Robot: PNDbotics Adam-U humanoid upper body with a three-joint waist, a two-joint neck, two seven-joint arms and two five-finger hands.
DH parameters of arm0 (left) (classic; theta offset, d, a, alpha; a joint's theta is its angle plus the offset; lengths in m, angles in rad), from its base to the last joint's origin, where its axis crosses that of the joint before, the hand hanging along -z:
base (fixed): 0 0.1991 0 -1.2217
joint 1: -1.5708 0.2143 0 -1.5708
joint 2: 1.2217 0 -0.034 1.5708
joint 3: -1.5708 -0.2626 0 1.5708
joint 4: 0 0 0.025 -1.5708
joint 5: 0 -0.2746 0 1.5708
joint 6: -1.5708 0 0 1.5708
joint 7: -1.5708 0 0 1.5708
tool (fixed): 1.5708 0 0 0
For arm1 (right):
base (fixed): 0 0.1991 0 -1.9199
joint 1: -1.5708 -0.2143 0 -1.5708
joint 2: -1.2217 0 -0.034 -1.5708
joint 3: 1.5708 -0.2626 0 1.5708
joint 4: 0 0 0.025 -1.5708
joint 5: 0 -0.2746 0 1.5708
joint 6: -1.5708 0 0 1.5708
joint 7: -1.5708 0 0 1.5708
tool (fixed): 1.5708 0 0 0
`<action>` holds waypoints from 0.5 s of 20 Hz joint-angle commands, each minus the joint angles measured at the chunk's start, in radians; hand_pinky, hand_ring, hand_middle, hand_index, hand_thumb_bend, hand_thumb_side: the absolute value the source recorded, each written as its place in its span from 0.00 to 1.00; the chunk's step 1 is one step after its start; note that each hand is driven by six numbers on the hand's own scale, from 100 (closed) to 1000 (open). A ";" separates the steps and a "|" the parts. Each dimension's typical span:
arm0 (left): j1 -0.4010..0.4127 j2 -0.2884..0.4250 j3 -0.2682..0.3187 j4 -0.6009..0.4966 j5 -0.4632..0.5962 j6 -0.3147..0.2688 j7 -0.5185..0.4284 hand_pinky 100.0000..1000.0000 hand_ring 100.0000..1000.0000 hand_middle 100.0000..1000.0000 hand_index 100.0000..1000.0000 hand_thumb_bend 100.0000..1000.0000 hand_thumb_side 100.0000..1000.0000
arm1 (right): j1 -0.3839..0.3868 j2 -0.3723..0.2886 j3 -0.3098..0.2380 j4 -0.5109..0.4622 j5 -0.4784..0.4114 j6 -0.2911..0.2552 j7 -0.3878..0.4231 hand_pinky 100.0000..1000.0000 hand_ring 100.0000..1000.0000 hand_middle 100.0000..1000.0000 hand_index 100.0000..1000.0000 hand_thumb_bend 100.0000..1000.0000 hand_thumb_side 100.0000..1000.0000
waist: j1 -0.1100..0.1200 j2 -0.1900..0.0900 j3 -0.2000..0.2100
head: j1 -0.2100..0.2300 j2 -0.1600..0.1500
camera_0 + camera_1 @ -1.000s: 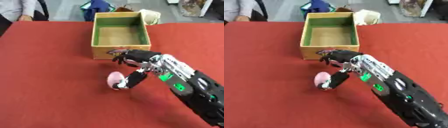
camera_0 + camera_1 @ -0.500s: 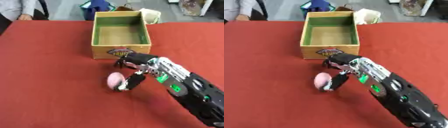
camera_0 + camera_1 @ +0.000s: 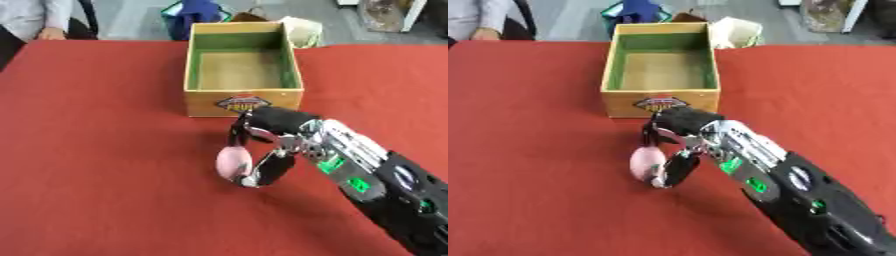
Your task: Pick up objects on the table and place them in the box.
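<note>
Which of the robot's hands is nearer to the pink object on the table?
Right. The right hand is at the pink object, fingers and thumb curled around it, just in front of the wooden box. The left hand shows in neither view.

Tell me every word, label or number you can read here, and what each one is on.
"FRUIT" is my best reading: yellow letters on the label on the front of the wooden box; they are blurred, so I am not sure.
The label's smaller print is too blurred to read.
The green marks on the right arm are lit patches, not letters I can read.
The pink object in the right hand shows no writing.
</note>
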 commanded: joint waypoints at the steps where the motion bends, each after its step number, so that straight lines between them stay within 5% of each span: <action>1: -0.010 0.003 -0.002 -0.020 -0.001 -0.001 -0.005 0.31 0.25 0.29 0.44 0.00 0.41 | -0.007 -0.011 -0.002 0.000 -0.009 0.005 -0.022 0.55 0.60 0.45 0.62 0.15 0.15 | 0.001 -0.013 0.003 | 0.002 0.005; 8: -0.014 0.002 -0.004 -0.020 -0.001 -0.001 -0.008 0.31 0.25 0.29 0.44 0.00 0.41 | -0.003 0.004 0.010 0.059 0.018 -0.006 -0.033 0.56 0.63 0.52 0.71 0.19 0.16 | -0.001 -0.013 0.010 | 0.001 0.002; 10: -0.014 0.001 -0.004 -0.020 -0.001 -0.001 -0.008 0.31 0.25 0.29 0.44 0.00 0.41 | -0.004 0.010 0.011 0.078 0.026 -0.017 -0.032 0.55 0.61 0.48 0.66 0.11 0.12 | -0.001 -0.014 0.012 | 0.000 0.000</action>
